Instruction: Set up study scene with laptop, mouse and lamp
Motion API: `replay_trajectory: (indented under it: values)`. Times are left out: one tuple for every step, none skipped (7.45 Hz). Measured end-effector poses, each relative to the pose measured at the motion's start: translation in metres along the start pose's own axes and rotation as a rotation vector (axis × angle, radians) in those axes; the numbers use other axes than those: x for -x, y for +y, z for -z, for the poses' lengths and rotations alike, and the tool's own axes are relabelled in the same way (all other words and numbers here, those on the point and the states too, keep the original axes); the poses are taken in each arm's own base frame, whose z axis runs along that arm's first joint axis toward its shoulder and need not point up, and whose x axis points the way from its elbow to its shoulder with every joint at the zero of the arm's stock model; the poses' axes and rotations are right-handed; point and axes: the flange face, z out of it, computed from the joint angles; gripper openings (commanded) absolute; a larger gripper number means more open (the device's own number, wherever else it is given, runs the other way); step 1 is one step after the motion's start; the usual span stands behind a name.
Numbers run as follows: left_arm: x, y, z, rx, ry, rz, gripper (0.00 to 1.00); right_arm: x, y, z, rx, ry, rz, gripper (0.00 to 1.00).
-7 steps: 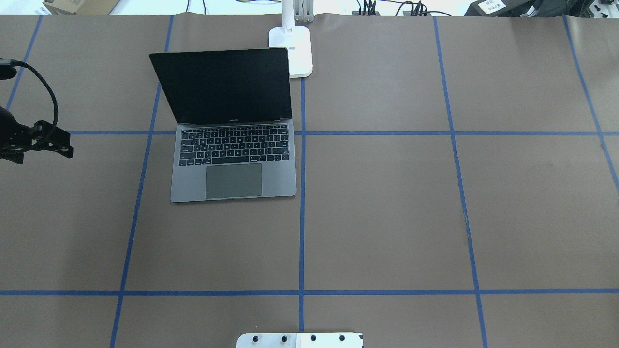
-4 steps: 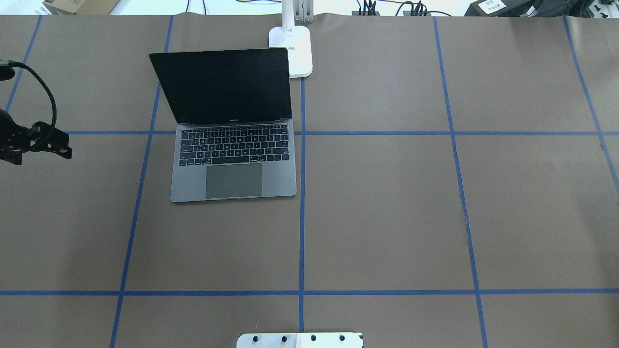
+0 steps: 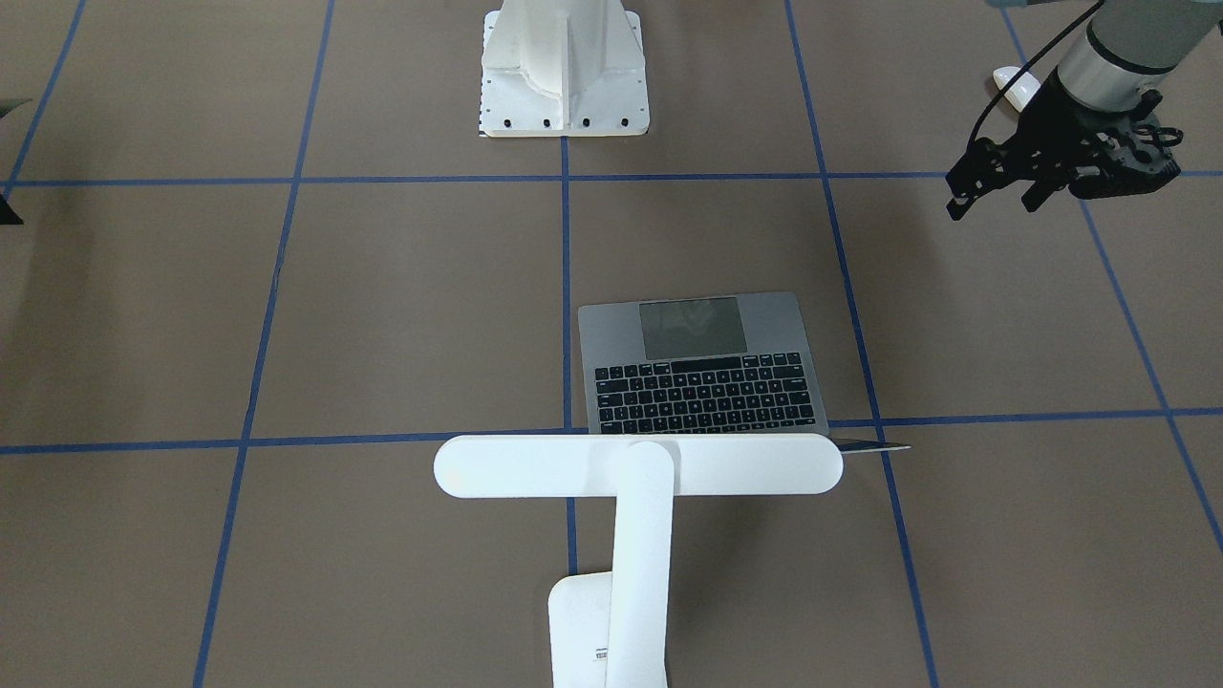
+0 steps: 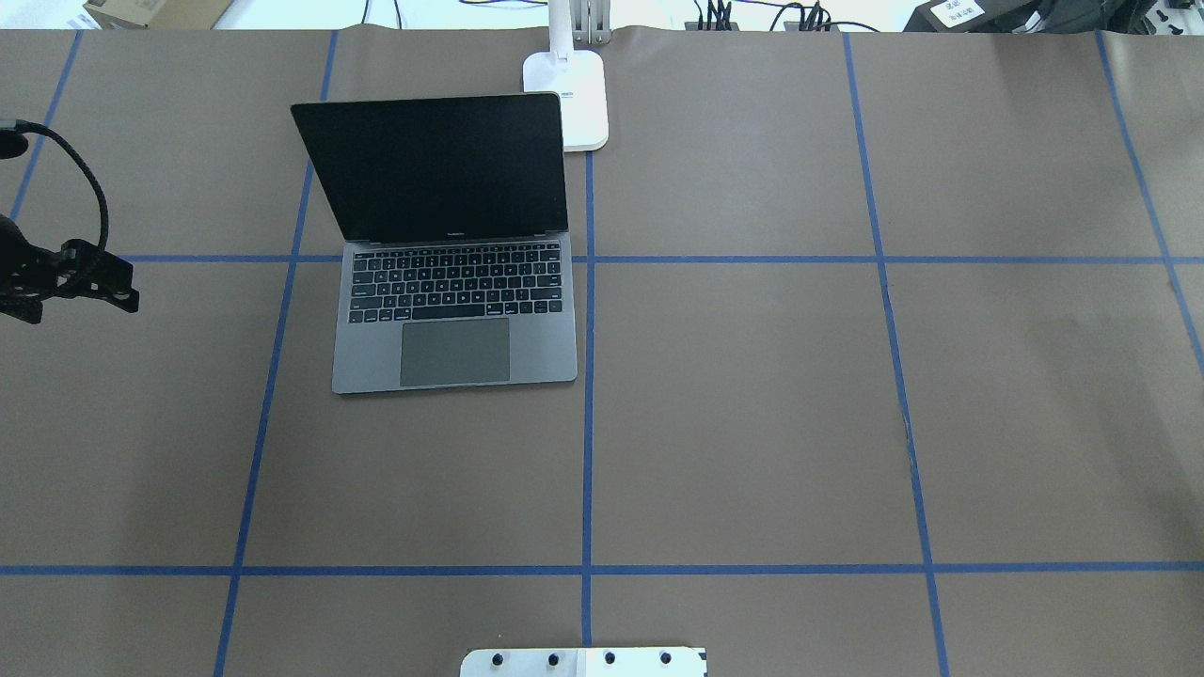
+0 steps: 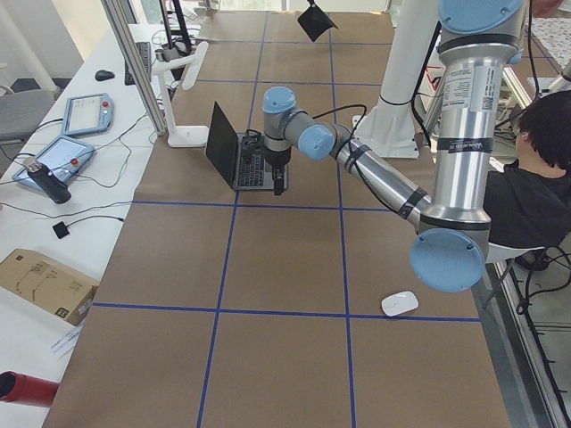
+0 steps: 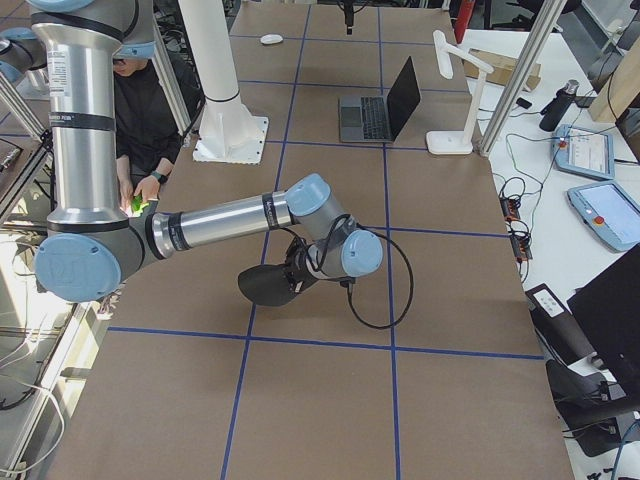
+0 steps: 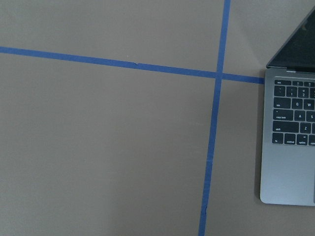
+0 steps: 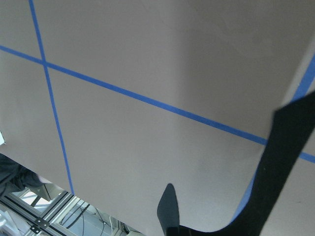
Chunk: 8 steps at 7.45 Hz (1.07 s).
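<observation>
Laptop (image 4: 451,282): slim, matte grey metal

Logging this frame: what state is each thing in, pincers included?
laptop: lid open, screen dark.
lamp: standing upright; lit or not cannot be told.
mouse: lying on the table, apart from the laptop.
left pincer: open, empty, above the table.
right pincer: shut on the black mat.
black mat: tilted, at the right pincer's tip.
</observation>
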Motion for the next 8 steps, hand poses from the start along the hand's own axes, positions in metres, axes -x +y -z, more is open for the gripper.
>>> replay_trajectory:
  values:
    - [0.001, 0.0, 0.002, -0.002, 0.001, 0.0, 1.0, 0.02, -0.014, 0.005, -0.012, 0.0, -0.023, 0.0]
    - [0.003, -0.001, 0.003, -0.005, 0.0, 0.004, 1.0, 0.04, -0.029, 0.001, -0.017, -0.016, -0.036, 0.0]
    - [0.008, -0.001, 0.002, -0.004, -0.004, 0.008, 1.0, 0.064, -0.045, -0.008, -0.015, -0.039, -0.042, 0.0]
    - [0.013, -0.001, 0.0, -0.002, -0.011, 0.013, 1.0, 0.093, -0.062, -0.014, -0.01, -0.051, -0.053, 0.0]
    - [0.017, -0.001, -0.001, -0.003, -0.015, 0.019, 1.0, 0.13, -0.078, -0.018, 0.0, -0.046, -0.073, 0.0]
    - [0.023, -0.003, 0.0, -0.006, -0.019, 0.029, 1.0, 0.172, -0.095, -0.023, 0.017, -0.029, -0.094, 0.0]
    - [0.032, -0.006, 0.003, -0.013, -0.025, 0.019, 1.0, 0.212, -0.109, -0.031, 0.037, -0.012, -0.111, 0.0]
    - [0.048, -0.013, 0.007, -0.025, -0.037, -0.019, 1.0, 0.245, -0.118, -0.041, 0.053, 0.001, -0.125, 0.0]
